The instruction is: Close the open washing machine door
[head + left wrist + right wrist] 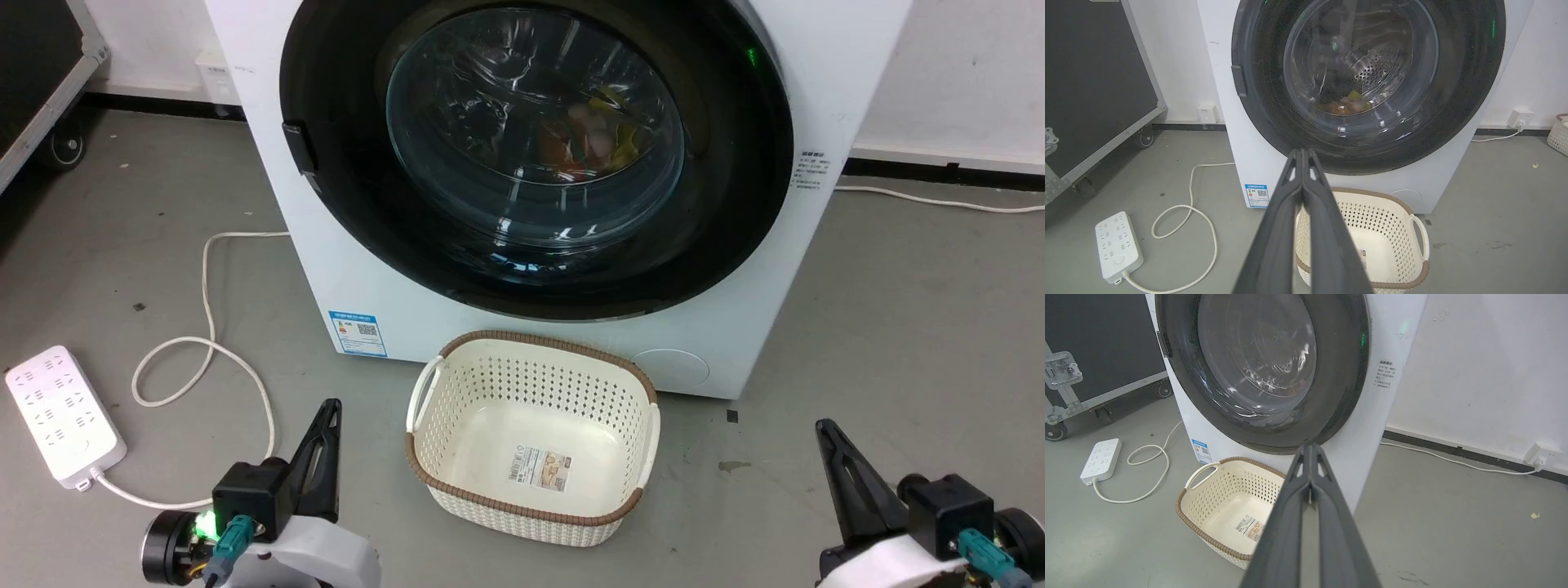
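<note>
The washing machine door point(535, 155), round, glossy black with a clear glass bowl centre, lies flat against the front of the white washing machine point(367, 286); coloured laundry shows through the glass. The washing machine door point(1367, 77) looks the same from the left wrist, and the washing machine door point(1261, 363) from the right wrist. My left gripper point(331, 406) is low at the lower left, shut and holding nothing; its tips point(1302, 152) press together. My right gripper point(820, 425) is at the lower right, shut and holding nothing, well short of the machine, its tips point(1310, 447) pressed together.
A cream perforated basket point(535, 502) with a brown rim stands on the floor in front of the machine, between my grippers. A white power strip point(61, 416) and its looping cable point(204, 359) lie at the left. A black wheeled case point(1094, 81) stands at the far left.
</note>
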Robot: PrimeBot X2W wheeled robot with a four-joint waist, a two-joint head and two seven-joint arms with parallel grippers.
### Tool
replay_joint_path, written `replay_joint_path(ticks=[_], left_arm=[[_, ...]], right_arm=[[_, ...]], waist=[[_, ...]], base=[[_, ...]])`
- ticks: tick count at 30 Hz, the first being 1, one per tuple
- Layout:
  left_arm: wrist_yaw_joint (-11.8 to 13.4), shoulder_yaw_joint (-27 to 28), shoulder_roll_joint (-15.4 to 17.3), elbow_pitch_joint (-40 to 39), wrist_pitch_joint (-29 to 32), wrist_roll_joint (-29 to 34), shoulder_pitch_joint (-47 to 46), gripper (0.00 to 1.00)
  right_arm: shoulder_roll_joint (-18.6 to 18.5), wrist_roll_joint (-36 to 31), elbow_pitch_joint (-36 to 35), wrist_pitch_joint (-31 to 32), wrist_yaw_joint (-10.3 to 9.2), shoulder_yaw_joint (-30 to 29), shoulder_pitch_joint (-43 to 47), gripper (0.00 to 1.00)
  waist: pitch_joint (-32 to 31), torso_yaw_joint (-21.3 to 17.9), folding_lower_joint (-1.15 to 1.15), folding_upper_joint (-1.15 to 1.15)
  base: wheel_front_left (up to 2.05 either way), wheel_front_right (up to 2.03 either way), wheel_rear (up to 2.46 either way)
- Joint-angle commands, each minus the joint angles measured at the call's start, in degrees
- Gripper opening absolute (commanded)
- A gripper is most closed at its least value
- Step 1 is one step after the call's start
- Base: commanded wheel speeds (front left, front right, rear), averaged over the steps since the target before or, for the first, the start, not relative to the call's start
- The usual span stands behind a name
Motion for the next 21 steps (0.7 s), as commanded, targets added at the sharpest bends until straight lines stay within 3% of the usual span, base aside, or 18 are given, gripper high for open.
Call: replay_joint_path(ticks=[1, 21], left_arm=[[0.4, 0.3, -0.1, -0.5, 0.3, 0.6, 0.6, 0.0], [1.5, 1.1, -0.7, -1.8, 2.7, 1.9, 0.8, 0.0]], right_arm=[[0.1, 0.4, -0.4, 0.4, -0.03, 0.2, -1.1, 0.0], [0.1, 0.6, -0.8, 2.7, -0.04, 1.0, -1.7, 0.0]], waist=[[0.0, 0.0, 0.0, 0.0], [-0.2, 0.2, 0.0, 0.0]], base=[[0.0, 0.0, 0.0], [0.0, 0.0, 0.0]])
